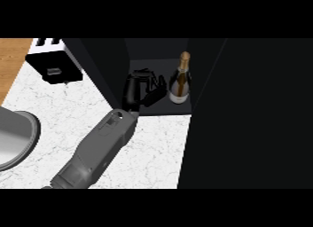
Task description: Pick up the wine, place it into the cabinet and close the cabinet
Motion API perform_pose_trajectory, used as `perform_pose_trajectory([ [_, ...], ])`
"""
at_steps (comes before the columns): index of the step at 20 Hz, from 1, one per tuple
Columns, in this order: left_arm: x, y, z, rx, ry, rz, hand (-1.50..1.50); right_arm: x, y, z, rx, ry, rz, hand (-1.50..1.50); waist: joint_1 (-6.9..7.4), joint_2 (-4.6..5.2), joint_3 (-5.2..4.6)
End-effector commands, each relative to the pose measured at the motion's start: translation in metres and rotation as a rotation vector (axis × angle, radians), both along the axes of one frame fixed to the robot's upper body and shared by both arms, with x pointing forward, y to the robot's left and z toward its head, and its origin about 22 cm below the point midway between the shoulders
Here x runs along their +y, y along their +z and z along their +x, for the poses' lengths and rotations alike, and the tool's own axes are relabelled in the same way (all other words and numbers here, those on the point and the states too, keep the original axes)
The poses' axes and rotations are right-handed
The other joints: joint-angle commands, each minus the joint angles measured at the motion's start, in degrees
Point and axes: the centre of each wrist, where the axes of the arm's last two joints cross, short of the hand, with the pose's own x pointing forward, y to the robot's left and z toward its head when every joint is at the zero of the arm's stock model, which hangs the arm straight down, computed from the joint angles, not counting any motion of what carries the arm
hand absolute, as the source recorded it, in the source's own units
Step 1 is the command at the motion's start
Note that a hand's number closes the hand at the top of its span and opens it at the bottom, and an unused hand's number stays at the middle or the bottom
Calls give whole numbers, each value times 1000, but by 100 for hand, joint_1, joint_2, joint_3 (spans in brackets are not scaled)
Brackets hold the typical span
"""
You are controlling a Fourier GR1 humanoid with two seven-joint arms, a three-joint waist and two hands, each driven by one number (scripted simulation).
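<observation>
Head view, steep look down. White marbled tabletop (152,142) with a dark, open-fronted cabinet (205,111) standing on it; the cabinet's black door or side panel fills the right of the view.

Dark glass wine bottle with gold foil neck and pale label (180,82) stands upright inside the cabinet, on its floor, toward the right side of the opening. Bottle is free-standing.

One grey forearm comes in from the lower edge at left-centre and runs up into the cabinet opening. Its black hand (140,88) sits inside the cabinet, just left of the bottle. Fingers are spread and relaxed, pointing toward the bottle; it holds nothing. A narrow gap seems to separate fingertips and glass, but against the dark interior contact can't be ruled out. Which arm this is: can't tell for sure; taken as the right. The other hand doesn't show.

Also on the tabletop: black boxy toaster-like appliance (54,66) at upper left, grey round metal bowl or basin rim (11,142) at the left edge. Wooden surface (5,66) at far upper left.
</observation>
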Motion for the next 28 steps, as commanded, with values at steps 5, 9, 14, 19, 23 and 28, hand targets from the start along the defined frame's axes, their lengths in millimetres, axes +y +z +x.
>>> perform_pose_trajectory([
  [5, 12, -2, 14, -30, 43, -75, 150, -3, -4, -19, -21, 64, 11, -150, -46, 18, -1],
  [9, 15, 10, 29, 14, 59, -145, 150, -1, 8, -13, -21, 88, 32, -150, -71, 32, -4],
  [14, 16, 14, 35, 36, 100, -142, 150, 3, 9, -7, -19, 79, 28, -150, -102, 39, -4],
  [19, 27, 12, 40, 30, 88, -128, 150, 5, 3, -11, -14, 81, 28, -150, -122, 62, -5],
  [23, 17, 23, 45, 10, 179, -26, 150, 6, 7, -4, -24, 95, 32, -150, -188, 71, -2],
  [28, 39, 22, 50, 30, 235, 69, 150, 1, -3, -10, -30, 114, 13, -150, -247, 121, 5],
])
